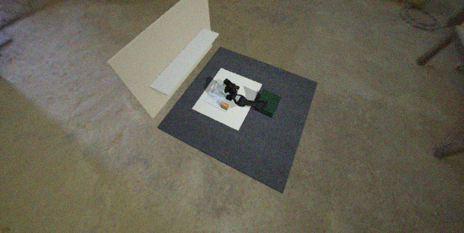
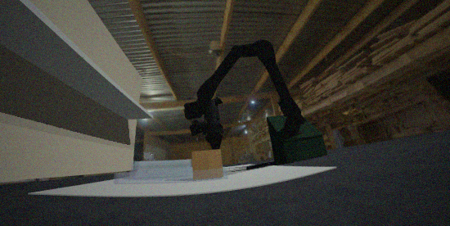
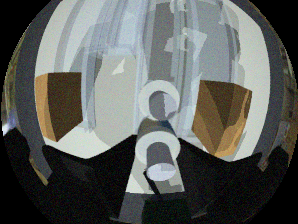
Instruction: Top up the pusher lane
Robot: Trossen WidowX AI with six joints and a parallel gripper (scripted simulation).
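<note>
My gripper [image 2: 215, 147] [image 3: 156, 140] is shut on a jar [image 3: 160, 156], seen from above as a white ring with a grey round top. A second jar [image 3: 160, 104] with a like white rim and grey top stands directly ahead of it, in line, between the clear walls of the lane [image 3: 187, 92]. The two jars look very close; whether they touch is hard to tell. The held jar is at the lane's front end. Its base, the low front stop and the pusher plate cannot be made out. In the exterior view the fingertips are partly hidden behind a tan block.
A tan block [image 1: 224, 105] [image 2: 207, 164] [image 3: 62, 102] stands to the left in the wrist view, and another tan block [image 3: 222, 120] to the right. Clear channels [image 2: 155, 170] lie on the white sheet [image 1: 234, 123]. A white shelf [image 1: 186, 62] and cream panel [image 1: 169, 28] stand beyond.
</note>
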